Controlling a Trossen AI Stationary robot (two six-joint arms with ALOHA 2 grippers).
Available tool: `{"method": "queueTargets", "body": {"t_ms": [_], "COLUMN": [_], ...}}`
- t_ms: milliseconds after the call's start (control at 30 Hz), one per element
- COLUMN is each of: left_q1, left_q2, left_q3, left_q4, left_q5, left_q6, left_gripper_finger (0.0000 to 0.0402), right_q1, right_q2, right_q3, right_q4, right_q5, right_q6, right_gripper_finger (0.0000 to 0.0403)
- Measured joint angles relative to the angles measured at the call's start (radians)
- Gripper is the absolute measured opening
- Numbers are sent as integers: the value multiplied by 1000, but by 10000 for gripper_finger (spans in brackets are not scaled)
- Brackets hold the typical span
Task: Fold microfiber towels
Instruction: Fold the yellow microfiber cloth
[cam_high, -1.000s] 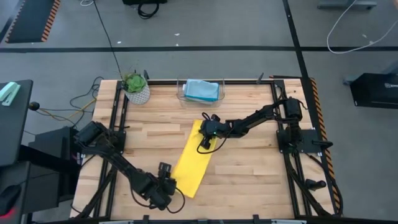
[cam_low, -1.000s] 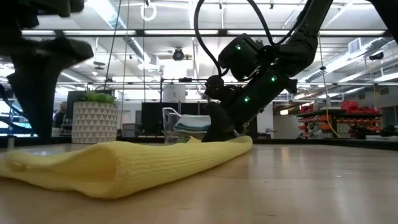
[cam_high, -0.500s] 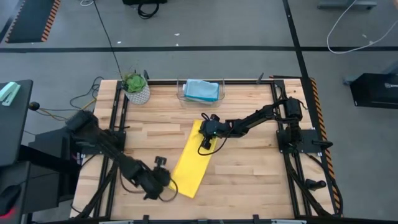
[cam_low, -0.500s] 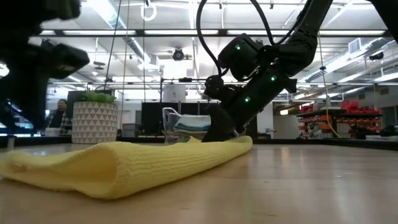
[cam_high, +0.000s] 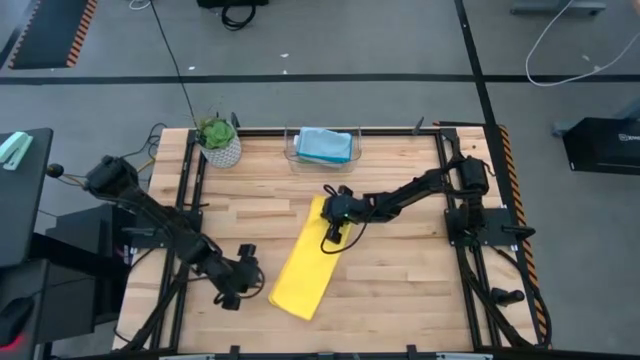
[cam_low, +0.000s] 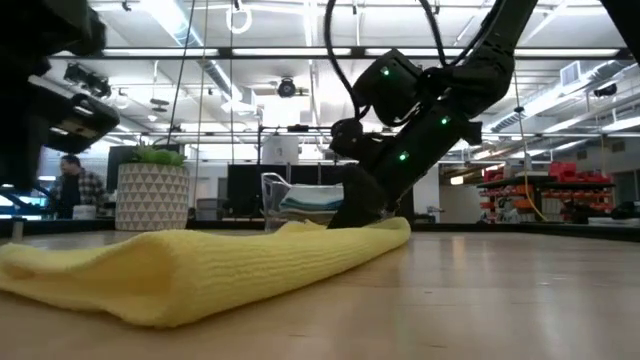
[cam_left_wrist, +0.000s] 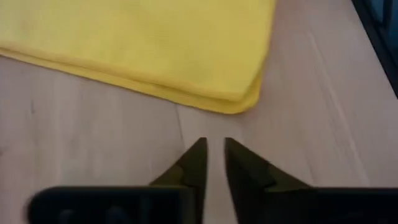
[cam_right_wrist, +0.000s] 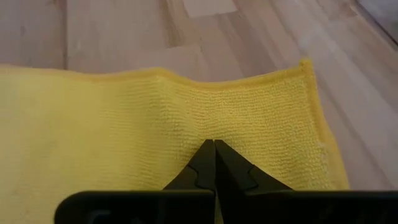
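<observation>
A yellow microfiber towel (cam_high: 308, 262) lies folded into a long strip slanting across the table's middle, flat on the wood, with two layers showing at its near corner (cam_left_wrist: 239, 102). My right gripper (cam_high: 335, 237) is shut and rests on the strip's far part. My left gripper (cam_high: 246, 270) hovers over bare wood just left of the towel's near end. Its fingers (cam_left_wrist: 198, 158) stand a narrow gap apart with nothing between them. A light blue towel (cam_high: 323, 142) lies in the clear bin at the far edge. My right gripper presses its shut fingertips (cam_right_wrist: 214, 149) down on the top layer of the yellow towel, a little in from the far end's hemmed edge (cam_right_wrist: 249, 78). The fingers slant down from the table's right side. The towel lies flat on the table, slightly puckered around the tips.
A potted plant (cam_high: 219, 140) stands at the far left of the table, and the clear bin (cam_high: 350, 155) at the far middle. Black rails (cam_high: 190, 190) run along both sides. A person (cam_low: 70, 185) shows in the room beyond. Bare wood (cam_high: 400, 280) lies right of the towel.
My left gripper has drawn back from the towel's near end toward the table's left edge and a little toward the far side, its arm rising. The yellow towel stays where it lay. My right gripper has kept its place on the far part.
</observation>
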Motion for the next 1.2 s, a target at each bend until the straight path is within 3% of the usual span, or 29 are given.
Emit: {"method": "queueTargets", "body": {"t_ms": [233, 400, 700, 1033, 1200], "left_q1": [12, -4, -9, -2, 15], "left_q2": [4, 30, 212, 307, 335], "left_q3": [28, 28, 29, 76, 106], "left_q4": [-7, 55, 258, 251, 233], "left_q5": [34, 17, 20, 22, 28], "left_q6": [50, 191, 367, 407, 411], "left_gripper_finger": [196, 239, 208, 168, 121], "right_q1": [17, 17, 16, 28, 43], "right_q2": [-72, -94, -94, -94, -139], "right_q3": [-6, -4, -2, -1, -1], "right_q4": [-47, -43, -50, -49, -64], "right_q5": [-10, -2, 5, 8, 8], "right_q6": [-26, -45, -75, -96, -129], "right_gripper_finger": [7, 7, 7, 7, 7]}}
